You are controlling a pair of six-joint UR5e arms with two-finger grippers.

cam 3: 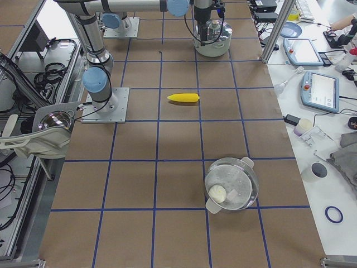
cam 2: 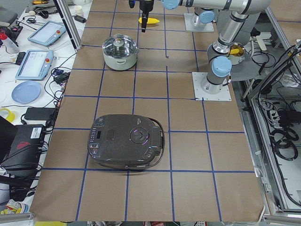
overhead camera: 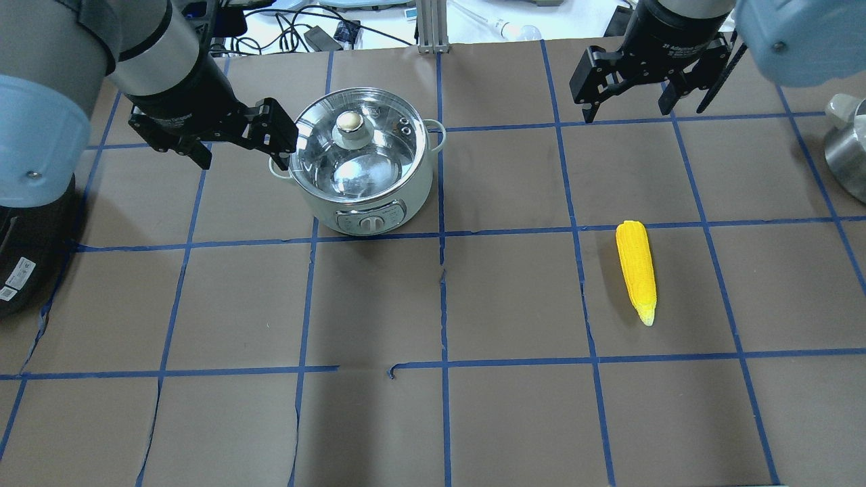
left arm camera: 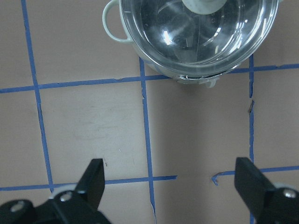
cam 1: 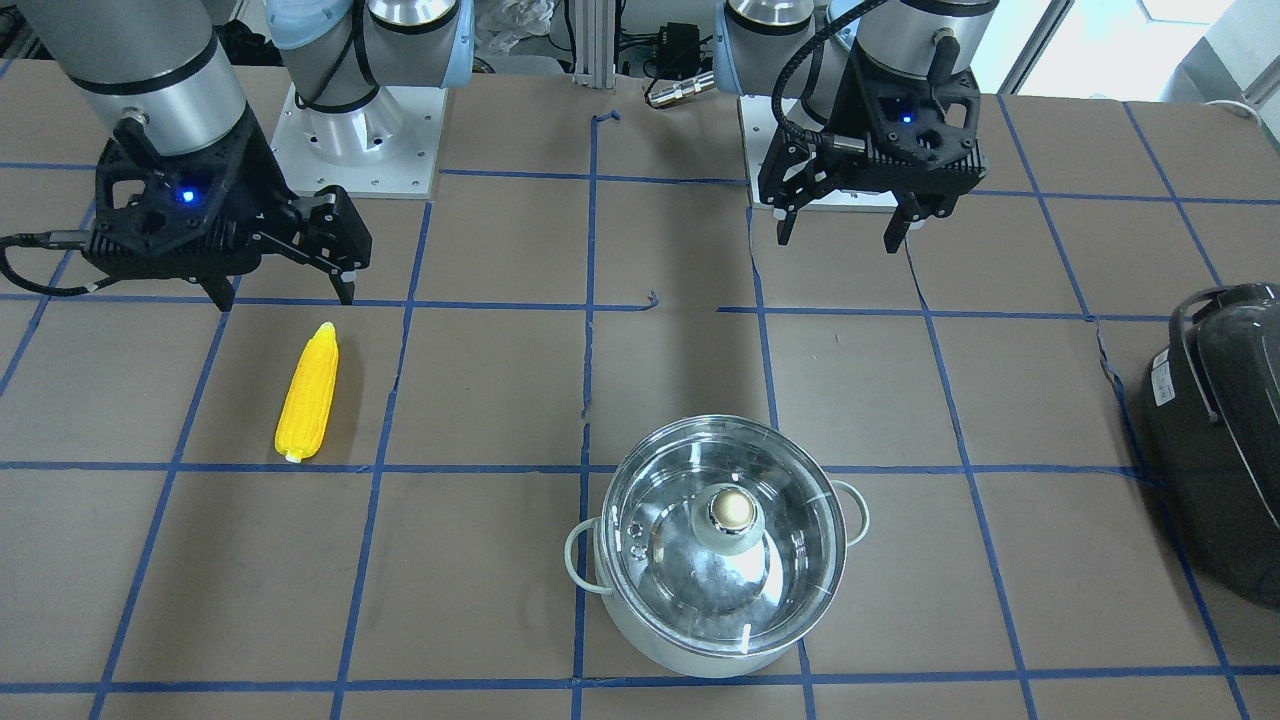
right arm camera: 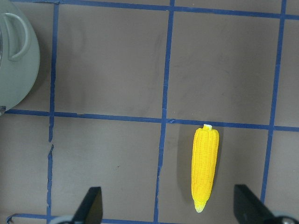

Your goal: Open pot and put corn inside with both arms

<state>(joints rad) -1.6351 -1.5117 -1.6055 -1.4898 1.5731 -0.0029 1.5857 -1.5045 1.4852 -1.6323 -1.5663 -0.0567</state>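
**Student:** Where does the corn [overhead camera: 636, 269] lie relative to the right gripper [cam 1: 285, 297]?

**Instructor:** It lies flat on the table [overhead camera: 514, 419], ahead of the raised gripper and apart from it. In the right wrist view the cob runs lengthwise within the span of the two spread fingers [right arm camera: 91, 205]. It is closer to the finger on that view's right, with its tapered tip toward the camera. The gripper grips nothing.

**Student:** And the pot [overhead camera: 362, 169]?

**Instructor:** It stands upright toward the operators' side of the table, with its glass lid [cam 1: 790, 520] seated and the knob [overhead camera: 349, 122] at the centre. The left gripper [cam 1: 838, 238] hangs above the table on the robot's side of the pot, not touching it. Its fingers are wide apart and hold nothing. In the left wrist view the pot is ahead, roughly within the finger span, with one pale loop handle [left arm camera: 113, 23] showing.

**Student:** Is any writing legible?

**Instructor:** None can be read. The white print on the gripper bodies, the dial panel [overhead camera: 369, 220] on the pot's wall and the white labels on the dark grey appliance [cam 1: 1215, 440] are all too small.

**Student:** What room is there to move?

**Instructor:** Pot and corn are well apart, separated by about one brown square of the blue tape grid [overhead camera: 443, 297]. The appliance sits at the table's end on the robot's left. A second steel vessel [cam 3: 231, 184] sits toward the end on the robot's right.
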